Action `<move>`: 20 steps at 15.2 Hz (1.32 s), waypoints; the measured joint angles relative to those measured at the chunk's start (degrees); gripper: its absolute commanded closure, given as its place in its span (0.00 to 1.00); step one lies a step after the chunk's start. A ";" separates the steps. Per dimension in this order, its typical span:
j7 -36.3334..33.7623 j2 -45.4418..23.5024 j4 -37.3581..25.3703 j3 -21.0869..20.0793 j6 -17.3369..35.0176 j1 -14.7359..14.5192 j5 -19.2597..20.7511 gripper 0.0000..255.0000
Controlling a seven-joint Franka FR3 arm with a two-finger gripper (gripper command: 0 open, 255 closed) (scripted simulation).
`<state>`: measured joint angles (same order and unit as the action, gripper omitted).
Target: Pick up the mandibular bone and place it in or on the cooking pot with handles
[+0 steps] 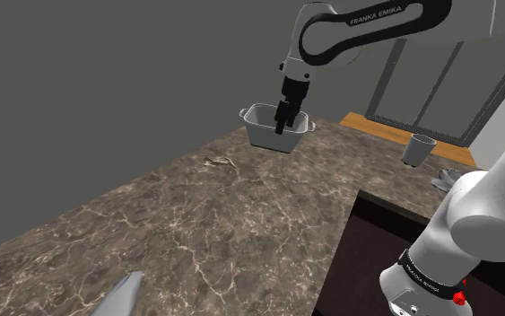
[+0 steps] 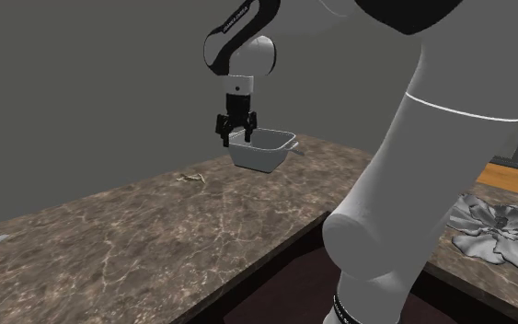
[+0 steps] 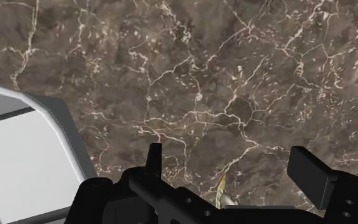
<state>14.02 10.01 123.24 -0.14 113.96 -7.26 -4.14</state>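
Your end effector (image 1: 286,121) hangs just beside the rim of the grey pot (image 1: 264,135), upper middle of the shoulder view. Its fingers are spread wide and hold nothing. The small bone (image 1: 219,162) lies on the marbled counter (image 1: 196,224), left of the pot and apart from it.

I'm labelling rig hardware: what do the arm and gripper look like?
The arm is white with dark joints; a black band reads FRANKA EMIKA, and red marks sit near its base. The gripper is all black, with two blocky fingers.
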 measured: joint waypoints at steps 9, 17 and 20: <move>9.02 -18.38 -12.60 -1.99 7.19 -2.37 1.07 0.00; 15.60 -34.16 -28.31 -4.28 8.52 -4.59 3.56 0.00; 16.10 -36.69 -29.28 -4.55 10.21 -5.07 3.99 0.00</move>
<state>30.12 -26.68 93.96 -4.69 124.17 -12.33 -0.15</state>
